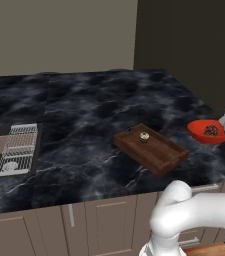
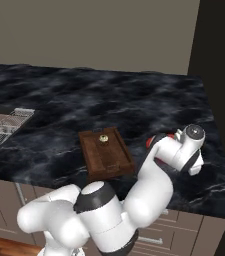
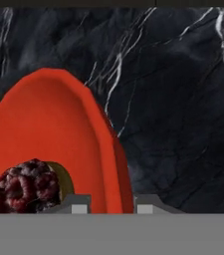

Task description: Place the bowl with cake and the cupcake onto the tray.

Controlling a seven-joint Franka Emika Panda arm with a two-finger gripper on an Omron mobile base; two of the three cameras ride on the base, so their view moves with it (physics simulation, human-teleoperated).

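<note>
I see a black marble countertop with white veining [image 1: 84, 107] filling most of both base views. A white wire rack [image 1: 18, 148] lies flat at nine o'clock on it. Pale wooden cabinet fronts [image 1: 104, 222] run along six o'clock.

Hidden and cut-off parts

Wide red-orange bowl [image 2: 156, 140] mostly behind white arm in right base view; cropped by hand view's left edge. Tiny cream-topped cupcake [image 1: 144, 136] too small for detail.

Black marble counter [image 1: 84, 105] over beige cabinets [image 1: 99, 220], beneath a plain beige wall [image 1: 59, 30].
</note>
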